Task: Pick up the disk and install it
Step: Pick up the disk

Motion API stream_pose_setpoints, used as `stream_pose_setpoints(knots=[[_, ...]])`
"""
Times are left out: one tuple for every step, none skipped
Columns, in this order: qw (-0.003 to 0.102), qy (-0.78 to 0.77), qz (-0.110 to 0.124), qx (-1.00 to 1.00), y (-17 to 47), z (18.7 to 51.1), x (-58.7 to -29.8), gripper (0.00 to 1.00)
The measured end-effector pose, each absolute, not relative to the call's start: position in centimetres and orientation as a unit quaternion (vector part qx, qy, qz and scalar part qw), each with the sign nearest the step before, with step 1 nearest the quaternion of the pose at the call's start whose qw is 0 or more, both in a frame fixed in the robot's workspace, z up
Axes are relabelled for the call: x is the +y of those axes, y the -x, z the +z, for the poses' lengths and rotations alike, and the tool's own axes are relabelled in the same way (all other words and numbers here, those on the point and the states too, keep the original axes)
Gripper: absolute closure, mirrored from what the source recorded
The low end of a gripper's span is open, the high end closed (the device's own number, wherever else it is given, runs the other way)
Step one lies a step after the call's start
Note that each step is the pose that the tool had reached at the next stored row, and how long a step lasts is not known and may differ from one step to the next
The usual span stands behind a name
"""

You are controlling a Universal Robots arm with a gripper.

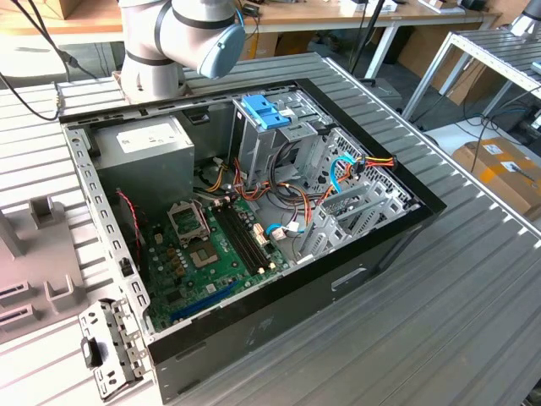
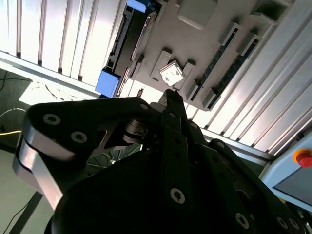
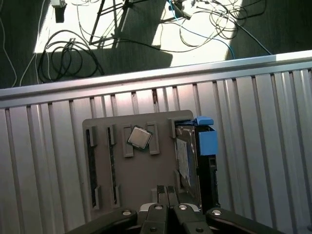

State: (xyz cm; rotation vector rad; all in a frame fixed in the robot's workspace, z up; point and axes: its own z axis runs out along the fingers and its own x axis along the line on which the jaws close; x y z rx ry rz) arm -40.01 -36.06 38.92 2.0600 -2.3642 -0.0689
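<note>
The disk (image 3: 189, 161) stands on edge in a slot of a grey holder tray (image 3: 136, 170), with its light blue carrier bracket (image 3: 207, 141) along one side. In the second wrist view the disk (image 2: 132, 36) shows as a dark slab with blue corners. My gripper (image 3: 165, 189) hovers above the tray, apart from the disk, with its fingers pressed together and nothing between them. The second wrist view shows the same shut gripper (image 2: 173, 97). The open computer case (image 1: 254, 211) lies on the table, with a metal drive cage (image 1: 279, 139) carrying a fixed blue latch (image 1: 264, 112).
A square processor chip (image 3: 140, 137) sits in the tray beside the disk, and memory sticks (image 3: 90, 161) fill its narrow slots. The tray's edge (image 1: 25, 254) lies at the exterior view's left. Cables (image 3: 63, 61) lie on the floor beyond the ribbed table edge (image 3: 146, 80). A red button (image 2: 304, 158) is nearby.
</note>
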Motion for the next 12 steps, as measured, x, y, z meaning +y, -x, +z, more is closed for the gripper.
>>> stream_pose_setpoints(knots=[[0.003, -0.659, -0.022, -0.752, 40.01, 38.92, -36.06, 0.89], [0.003, -0.660, -0.022, -0.751, 40.01, 38.92, -36.06, 0.89], [0.003, -0.662, -0.022, -0.749, 40.01, 38.92, -36.06, 0.89], [0.003, -0.664, -0.022, -0.747, 40.01, 38.92, -36.06, 0.89], [0.003, -0.665, -0.022, -0.746, 40.00, 38.92, -36.06, 0.89], [0.003, -0.667, -0.022, -0.745, 40.00, 38.92, -36.06, 0.89], [0.003, -0.668, -0.022, -0.743, 40.00, 38.92, -36.06, 0.89], [0.003, -0.670, -0.022, -0.742, 40.00, 38.92, -36.06, 0.89], [0.003, -0.672, -0.022, -0.741, 40.01, 38.92, -36.05, 0.89], [0.003, -0.673, -0.022, -0.739, 40.01, 38.92, -36.05, 0.89], [0.003, -0.675, -0.022, -0.738, 40.01, 38.93, -36.05, 0.89], [0.003, -0.676, -0.022, -0.736, 40.01, 38.92, -36.05, 0.89]])
